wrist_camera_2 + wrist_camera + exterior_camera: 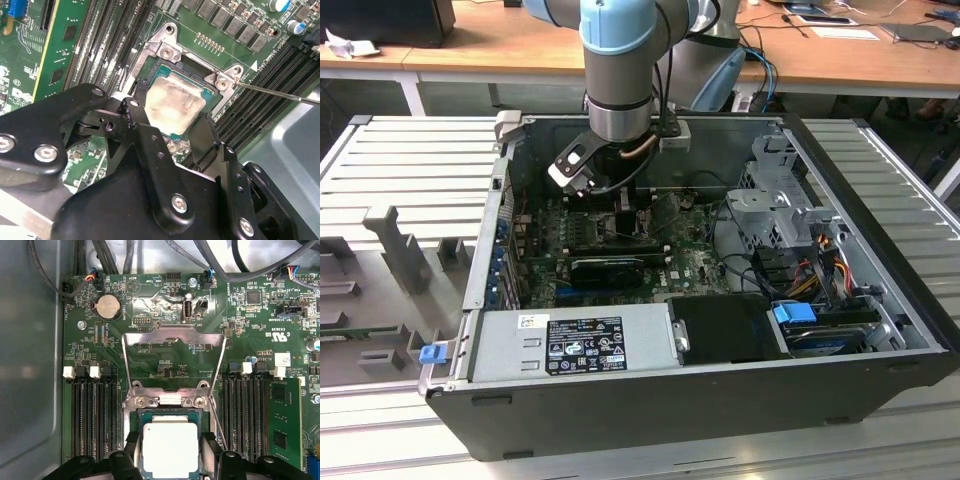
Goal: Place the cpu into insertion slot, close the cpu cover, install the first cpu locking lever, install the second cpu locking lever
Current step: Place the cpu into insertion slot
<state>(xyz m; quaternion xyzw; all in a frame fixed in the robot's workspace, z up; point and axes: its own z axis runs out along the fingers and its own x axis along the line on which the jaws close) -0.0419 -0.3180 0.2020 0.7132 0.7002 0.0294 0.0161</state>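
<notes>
Operator: Where's the tool sitting?

Spotter: Your black two-fingered gripper (620, 205) is down inside the open dark-grey metal computer case (720, 400), right above the green motherboard (250, 330).

Operator: And what has it got?

Spotter: In both wrist views your black fingers (134, 112) are open around the small, flat, square, pale tan-silver-faced cpu (170, 450), one beside each of two opposite edges. The chip lies level between them, down in the square dark-framed insertion slot (170, 411).

Operator: The lid?

Spotter: The thin grey metal cut-out-centred cpu cover (172, 334) stands swung open just beyond your fingertips, hinged at the socket edge farthest from the gripper. You can see bare board through its square opening.

Operator: Anything close by?

Spotter: A thin bare metal lever rod (280, 93) runs out past one corner of the socket, off to one side of your gripper. Long narrow black memory slots (95, 415) lie on both sides of your fingers, parallel to them
</notes>
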